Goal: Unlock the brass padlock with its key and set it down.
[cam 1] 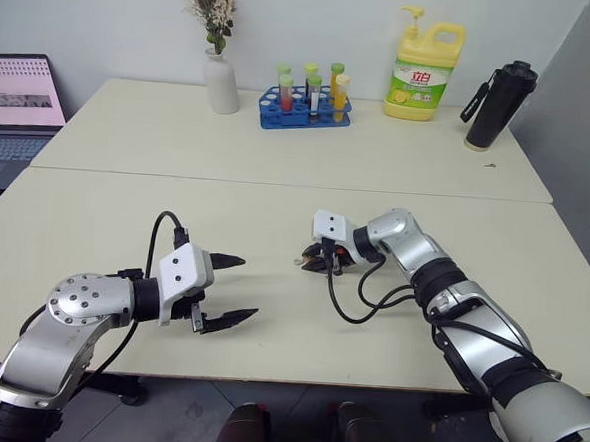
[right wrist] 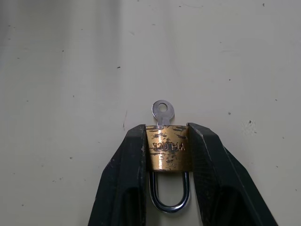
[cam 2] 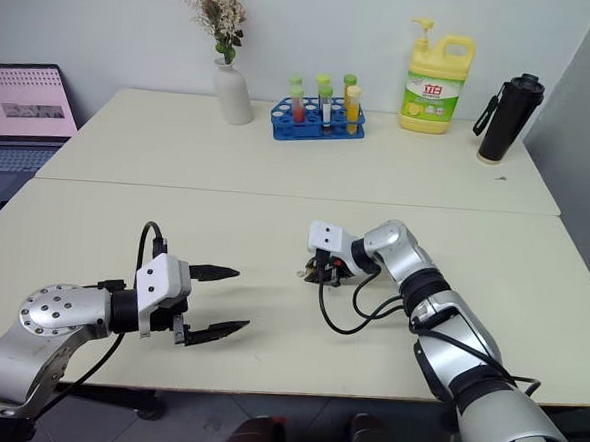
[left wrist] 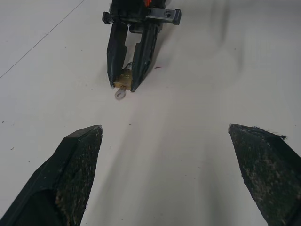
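The right gripper (right wrist: 167,155) pinches the small golden-brass padlock (right wrist: 168,153) low over the pale desk (cam 1: 277,190). The left gripper (cam 1: 233,290), spread wide, should align squarely on the protruding silver key (right wrist: 162,111).

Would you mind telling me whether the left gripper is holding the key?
No, the left gripper stands open over bare table, while the key sits in the brass padlock clamped by the right gripper.
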Motion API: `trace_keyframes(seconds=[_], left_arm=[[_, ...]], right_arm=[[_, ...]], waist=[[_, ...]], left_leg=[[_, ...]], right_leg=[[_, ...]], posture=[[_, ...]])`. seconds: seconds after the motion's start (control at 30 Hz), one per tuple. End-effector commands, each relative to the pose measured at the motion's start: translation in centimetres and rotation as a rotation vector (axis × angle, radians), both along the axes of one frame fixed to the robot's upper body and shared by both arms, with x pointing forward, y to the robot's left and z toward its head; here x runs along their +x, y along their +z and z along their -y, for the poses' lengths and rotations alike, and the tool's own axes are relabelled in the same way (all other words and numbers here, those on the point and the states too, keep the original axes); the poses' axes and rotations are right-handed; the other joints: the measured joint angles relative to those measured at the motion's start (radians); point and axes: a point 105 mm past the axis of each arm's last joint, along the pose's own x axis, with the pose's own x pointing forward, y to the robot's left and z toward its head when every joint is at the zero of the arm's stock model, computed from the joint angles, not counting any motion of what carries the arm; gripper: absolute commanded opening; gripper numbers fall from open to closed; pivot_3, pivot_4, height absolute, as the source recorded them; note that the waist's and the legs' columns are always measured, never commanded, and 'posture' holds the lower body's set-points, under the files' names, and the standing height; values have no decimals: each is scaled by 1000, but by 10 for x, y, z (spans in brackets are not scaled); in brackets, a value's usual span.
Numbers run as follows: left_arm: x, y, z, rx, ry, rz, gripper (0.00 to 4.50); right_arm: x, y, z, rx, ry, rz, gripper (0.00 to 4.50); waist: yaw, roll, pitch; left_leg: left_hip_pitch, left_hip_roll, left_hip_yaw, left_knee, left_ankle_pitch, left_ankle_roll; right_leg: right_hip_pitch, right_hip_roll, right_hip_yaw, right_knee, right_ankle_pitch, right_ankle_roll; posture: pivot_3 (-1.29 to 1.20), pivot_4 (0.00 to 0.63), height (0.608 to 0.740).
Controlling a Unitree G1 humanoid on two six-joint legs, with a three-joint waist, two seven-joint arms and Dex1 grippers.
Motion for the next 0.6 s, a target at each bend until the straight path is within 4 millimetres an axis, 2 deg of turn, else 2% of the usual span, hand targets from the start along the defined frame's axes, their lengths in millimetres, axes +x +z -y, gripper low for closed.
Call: trace_keyframes(seconds=[0.03, 0.17, 0.3, 0.43, 0.6], left_arm=[[1, 6, 3, 7, -22, 36, 4500], [2, 6, 3, 8, -28, 36, 4500], [2, 6, 5, -5, -37, 34, 4500], [3, 7, 15, -38, -72, 26, 4500], [6, 10, 22, -75, -83, 26, 4500]], right_arm=[[6, -7, 18, -51, -60, 12, 903], [6, 5, 21, -19, -48, 82, 903], [-13, 28, 35, 80, -72, 131, 903], [-42, 29, 55, 101, -145, 139, 903], [-53, 33, 58, 102, -194, 210, 903]], waist=[[1, 0, 0], [3, 0, 0], [9, 0, 0], [11, 0, 0], [-9, 1, 1]], left_leg=[[0, 0, 0, 0, 0, 0], [-1, 0, 0, 0, 0, 0], [-3, -1, -2, 0, 0, 0], [-5, -2, -3, 0, 0, 0], [-3, 0, 0, -1, 0, 0]], right_leg=[[0, 0, 0, 0, 0, 0], [0, 0, 0, 0, 0, 0], [-1, -1, 0, -1, 0, 0], [-2, -2, -1, -2, -1, 1], [-3, 1, 0, -1, -3, 5]], posture=[[0, 150, 740], [0, 150, 740], [0, 150, 740], [0, 150, 740], [0, 150, 740]])
